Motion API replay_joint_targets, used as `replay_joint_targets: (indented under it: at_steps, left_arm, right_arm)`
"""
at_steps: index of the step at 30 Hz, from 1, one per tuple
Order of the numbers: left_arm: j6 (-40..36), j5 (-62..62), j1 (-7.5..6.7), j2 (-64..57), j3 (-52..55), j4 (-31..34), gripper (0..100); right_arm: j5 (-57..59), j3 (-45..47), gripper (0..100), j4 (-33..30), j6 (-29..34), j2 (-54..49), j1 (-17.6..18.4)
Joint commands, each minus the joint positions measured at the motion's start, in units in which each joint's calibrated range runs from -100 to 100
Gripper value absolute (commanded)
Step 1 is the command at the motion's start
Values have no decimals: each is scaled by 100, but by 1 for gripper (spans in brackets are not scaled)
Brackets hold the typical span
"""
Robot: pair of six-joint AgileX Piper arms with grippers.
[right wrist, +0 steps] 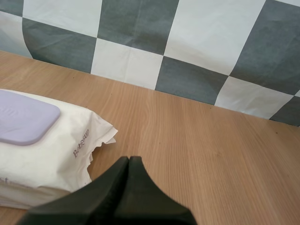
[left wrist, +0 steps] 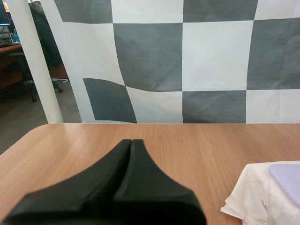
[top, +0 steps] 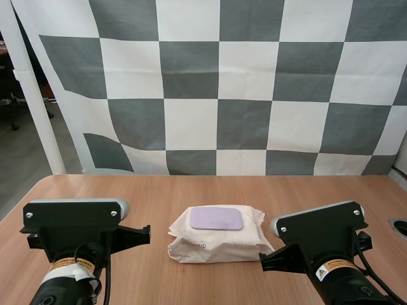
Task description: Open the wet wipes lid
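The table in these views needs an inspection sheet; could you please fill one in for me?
Surface: wooden table, bare wood around the pack.
Job's things: pack of wet wipes lies flat between the two arms; its purple lid faces up, shut.
Clutter: nothing seen.
End effectors: left end effector shut on nothing, left of the pack; right end effector shut on nothing, near the pack's right end.
Cables: nothing seen on the table.
Surroundings: nothing seen that bears on the job.
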Motion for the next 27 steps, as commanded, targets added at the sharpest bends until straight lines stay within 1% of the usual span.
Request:
replay_joint_targets:
  at_steps: [1, 27]
  left_arm:
    - [28, 868, -288, 0, 0, -65, 0]
    - [28, 830, -288, 0, 0, -53, 0]
  right_arm:
    - [-111, 0, 0, -419, 1258, 0, 293]
    - [-127, 0, 0, -418, 1258, 0, 293]
